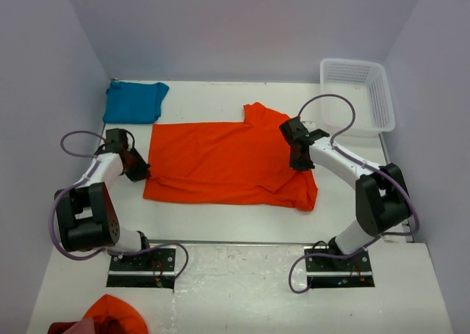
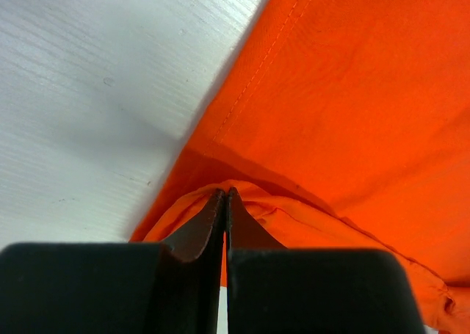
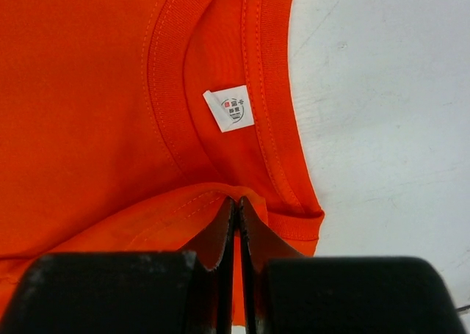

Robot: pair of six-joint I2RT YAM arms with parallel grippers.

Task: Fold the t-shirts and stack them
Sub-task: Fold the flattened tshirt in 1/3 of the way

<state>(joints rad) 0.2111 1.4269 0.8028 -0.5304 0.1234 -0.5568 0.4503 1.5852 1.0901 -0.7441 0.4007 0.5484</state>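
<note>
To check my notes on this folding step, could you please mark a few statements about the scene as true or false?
1. The left gripper is shut on the orange t-shirt's edge. True.
2. The teal t-shirt lies in the white basket. False: it lies on the table, far left; the basket stands far right.
3. The right gripper pinches orange fabric near the collar, by the neck label. True.
4. The teal t-shirt is stacked on the orange one. False: it lies beside it, not on top.
</note>
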